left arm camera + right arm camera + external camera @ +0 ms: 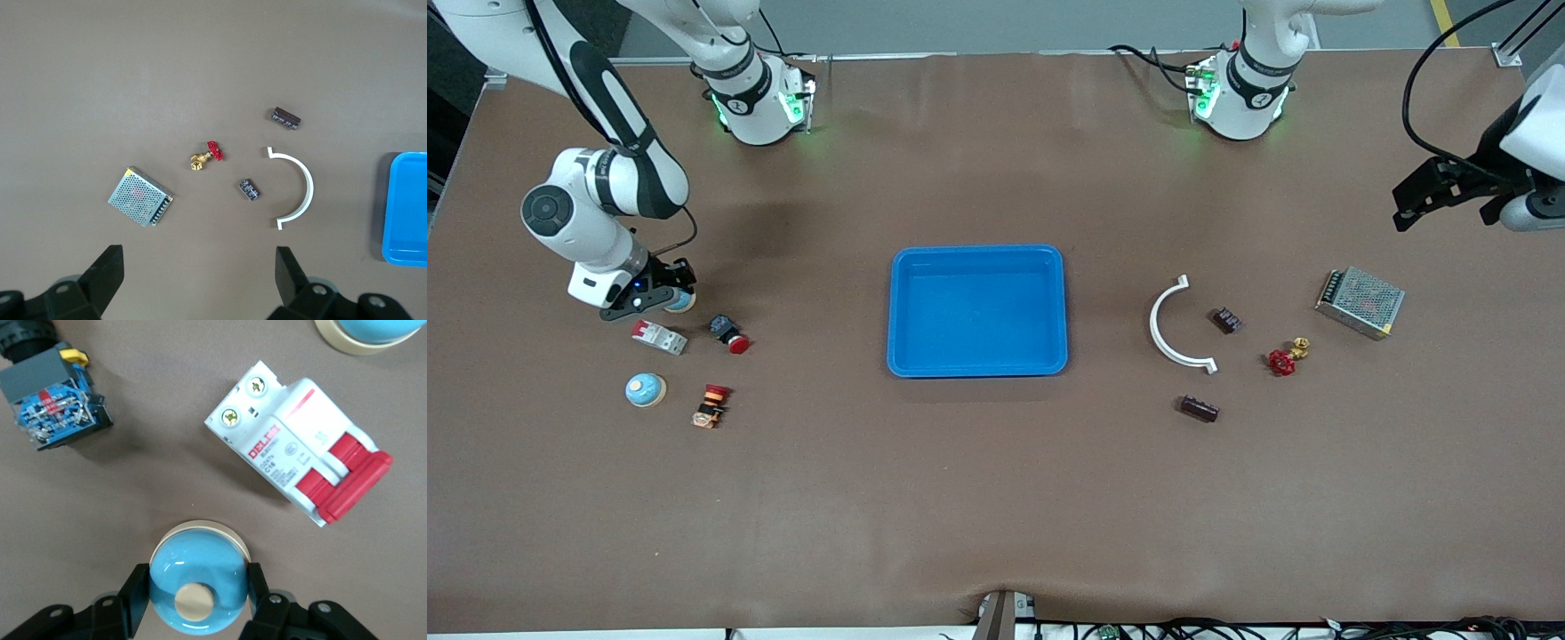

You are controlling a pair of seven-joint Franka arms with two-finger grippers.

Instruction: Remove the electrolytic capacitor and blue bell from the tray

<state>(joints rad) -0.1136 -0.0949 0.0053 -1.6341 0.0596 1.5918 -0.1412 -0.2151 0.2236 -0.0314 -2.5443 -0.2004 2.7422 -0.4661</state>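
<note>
A blue bell [200,570] with a cream knob sits on the table toward the right arm's end. My right gripper [198,585] is shut on it, one finger [135,590] against each side; in the front view this gripper [656,298] is low at the bell [682,301]. A second blue bell [645,389] lies nearer the front camera. The dark cylindrical capacitor [1200,408] lies toward the left arm's end and shows in the left wrist view [286,118]. My left gripper [1436,191] is open and empty, high over the table's end [199,261]. The blue tray [976,252] is mid-table.
A white and red circuit breaker [660,337] and a push button [729,332] lie beside the held bell, with a red-orange button [711,404] nearer the camera. A white curved bracket [1172,331], small dark block [1225,320], red valve [1285,357] and metal mesh box [1360,301] surround the capacitor.
</note>
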